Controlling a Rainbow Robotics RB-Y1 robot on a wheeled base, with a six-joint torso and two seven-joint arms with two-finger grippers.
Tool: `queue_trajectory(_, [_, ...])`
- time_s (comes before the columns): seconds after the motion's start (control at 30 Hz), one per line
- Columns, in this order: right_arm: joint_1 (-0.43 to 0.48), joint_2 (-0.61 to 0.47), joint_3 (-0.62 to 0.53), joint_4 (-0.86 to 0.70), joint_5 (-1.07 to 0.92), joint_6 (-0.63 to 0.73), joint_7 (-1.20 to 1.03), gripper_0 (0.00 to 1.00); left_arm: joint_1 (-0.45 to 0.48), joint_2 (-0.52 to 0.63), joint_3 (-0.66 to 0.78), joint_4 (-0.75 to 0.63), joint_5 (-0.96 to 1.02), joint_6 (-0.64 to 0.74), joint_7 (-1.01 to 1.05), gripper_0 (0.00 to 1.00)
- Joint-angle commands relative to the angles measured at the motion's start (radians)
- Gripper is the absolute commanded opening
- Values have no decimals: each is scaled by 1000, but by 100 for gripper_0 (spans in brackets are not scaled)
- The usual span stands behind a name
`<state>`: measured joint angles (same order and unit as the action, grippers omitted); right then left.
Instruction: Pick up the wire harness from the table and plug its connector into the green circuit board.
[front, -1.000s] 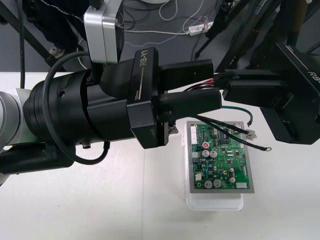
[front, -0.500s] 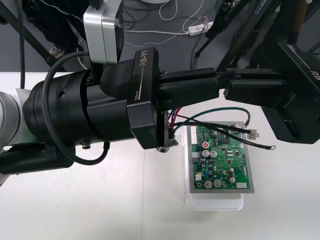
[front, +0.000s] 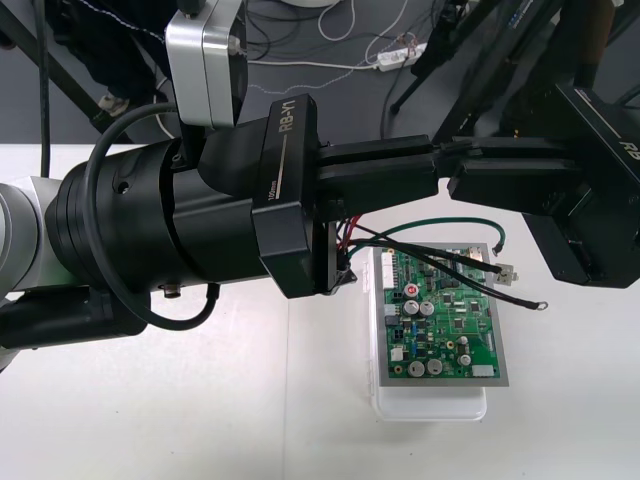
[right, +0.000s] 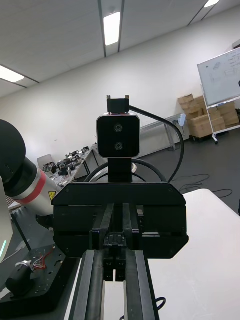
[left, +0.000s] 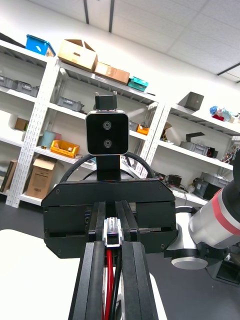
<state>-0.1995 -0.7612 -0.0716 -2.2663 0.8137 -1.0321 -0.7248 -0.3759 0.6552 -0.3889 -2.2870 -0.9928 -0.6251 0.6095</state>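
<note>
While the left end effector (front: 428, 168) is closed on the wire harness (front: 465, 258), plug (left: 113, 235) at its tips, and met tip to tip by the shut right end effector (front: 456, 166) above the green circuit board (front: 450, 330), one grip should be assured before release.
</note>
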Motion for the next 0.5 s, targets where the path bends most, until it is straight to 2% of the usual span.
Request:
queue_trajectory(0.03, [-29,-17,-25,-30,-5,-5,-27,0,2,-17,-13,-32,16,44,70,0])
queue_trajectory(0.5, [-29,-15,-25,-30,-7,-5,-27,0,0,-17,-11,-32,16,47,67,0])
